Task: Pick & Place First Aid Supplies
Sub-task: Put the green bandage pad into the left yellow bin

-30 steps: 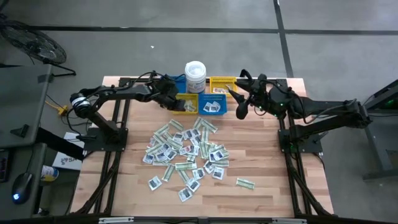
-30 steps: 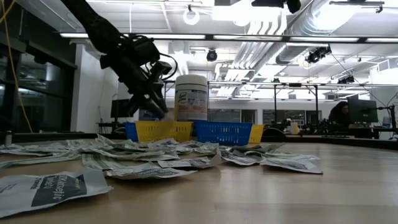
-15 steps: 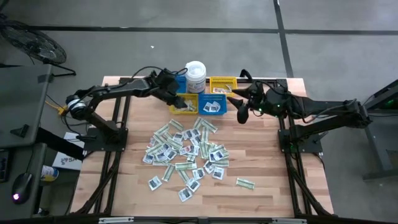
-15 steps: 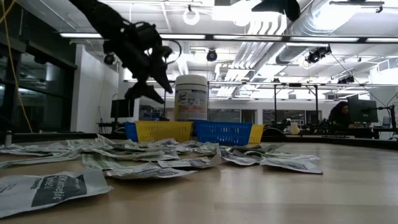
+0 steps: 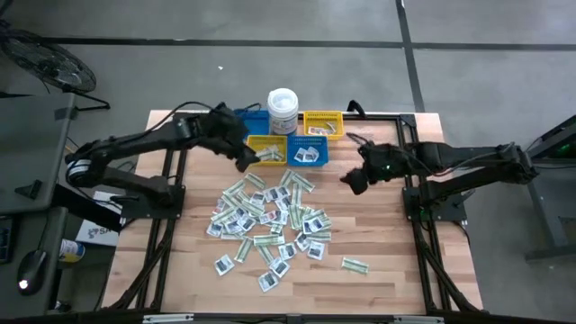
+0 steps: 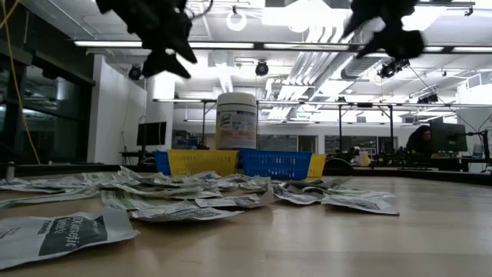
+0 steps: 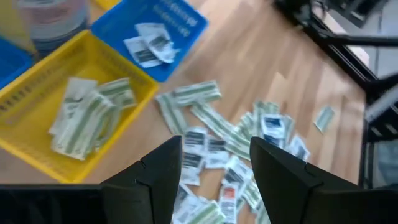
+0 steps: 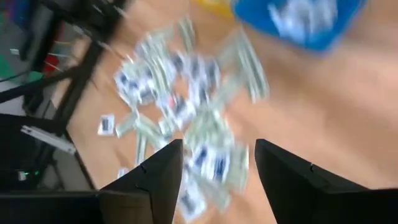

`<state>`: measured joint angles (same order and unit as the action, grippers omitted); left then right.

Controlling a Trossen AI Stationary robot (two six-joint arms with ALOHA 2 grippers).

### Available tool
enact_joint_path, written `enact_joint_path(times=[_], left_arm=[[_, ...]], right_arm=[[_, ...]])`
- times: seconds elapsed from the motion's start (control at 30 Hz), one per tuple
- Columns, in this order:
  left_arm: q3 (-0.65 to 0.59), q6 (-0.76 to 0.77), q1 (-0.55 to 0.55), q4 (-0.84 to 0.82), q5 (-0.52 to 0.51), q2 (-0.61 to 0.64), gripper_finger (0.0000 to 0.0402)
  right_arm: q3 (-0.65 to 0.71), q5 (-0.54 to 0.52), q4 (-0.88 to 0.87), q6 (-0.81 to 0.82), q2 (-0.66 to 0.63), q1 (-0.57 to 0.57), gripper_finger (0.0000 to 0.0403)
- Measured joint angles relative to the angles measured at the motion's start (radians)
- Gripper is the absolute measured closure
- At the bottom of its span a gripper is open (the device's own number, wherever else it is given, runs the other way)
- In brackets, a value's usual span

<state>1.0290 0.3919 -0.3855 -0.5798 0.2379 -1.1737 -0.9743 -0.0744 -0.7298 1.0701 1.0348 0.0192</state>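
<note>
Above packet pile: left hand and right hand raised, both open, empty.

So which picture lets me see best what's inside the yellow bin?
The left wrist view: it looks down into the yellow bin, showing green-and-white strips lying inside. The high view shows the bin small, its contents unclear. The low view shows only its side wall. The right wrist view shows just a yellow sliver.

I see bare desk around the packet pile. Bins and white tub block the far edge.
</note>
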Motion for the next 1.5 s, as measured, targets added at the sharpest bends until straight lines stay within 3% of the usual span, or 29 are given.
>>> enact_joint_path(times=[0.27, 0.5, 0.63, 0.93, 1.13, 1.5], left_arm=[[0.000, 0.005, 0.177, 0.000, -0.116, 0.075, 0.0211], [0.000, -0.014, 0.271, 0.000, -0.129, 0.084, 0.0211], [0.000, -0.029, 0.304, 0.001, -0.129, 0.084, 0.0211], [0.000, -0.048, 0.335, 0.001, -0.149, 0.084, 0.0211], [0.000, -0.047, 0.335, 0.001, -0.149, 0.084, 0.0211], [0.000, -0.048, 0.335, 0.001, -0.141, 0.084, 0.0211]], right_arm=[[0.091, 0.021, -0.044, 0.433, 0.008, 0.221, 0.0208], [0.209, -0.017, 0.118, 0.785, 0.038, 0.460, 0.0208], [0.242, 0.026, 0.215, 0.917, 0.114, 0.557, 0.0208], [0.204, 0.260, 0.227, 1.079, 0.330, 0.627, 0.0208], [0.154, 0.312, 0.226, 1.132, 0.471, 0.659, 0.0208], [0.118, 0.291, 0.235, 1.135, 0.644, 0.655, 0.0208]])
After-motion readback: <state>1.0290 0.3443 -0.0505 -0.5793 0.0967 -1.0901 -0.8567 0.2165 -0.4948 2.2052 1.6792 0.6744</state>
